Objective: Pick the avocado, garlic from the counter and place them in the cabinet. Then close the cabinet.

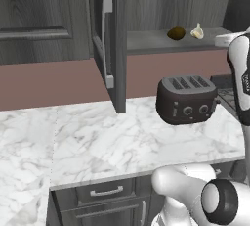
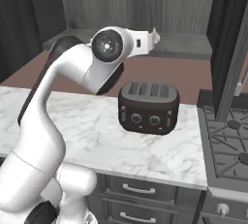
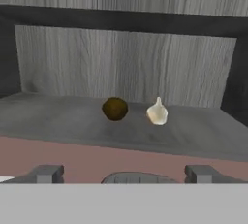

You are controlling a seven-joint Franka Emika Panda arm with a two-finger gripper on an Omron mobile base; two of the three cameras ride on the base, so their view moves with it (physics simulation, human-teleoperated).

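- Avocado and garlic both lie on the grey shelf of the cabinet, just beside each other but apart, the avocado to the left of the garlic in the hand view.
- From the left base view the same pair shows on the shelf, the dark avocado left of the pale garlic.
- Gripper sits in front of the shelf edge, outside the cabinet, its two fingertips spread wide with nothing between them; it holds nothing.
- One cabinet door stands open, swung out toward the camera, with its long silver bar handle facing left in the left base view.
- Counter of white marble carries a dark four-slot toaster below the open cabinet.
- Stovetop with dark grates adjoins the counter on the right in the right base view.
- Arm bends up over the counter, its wrist raised to the level of the shelf.
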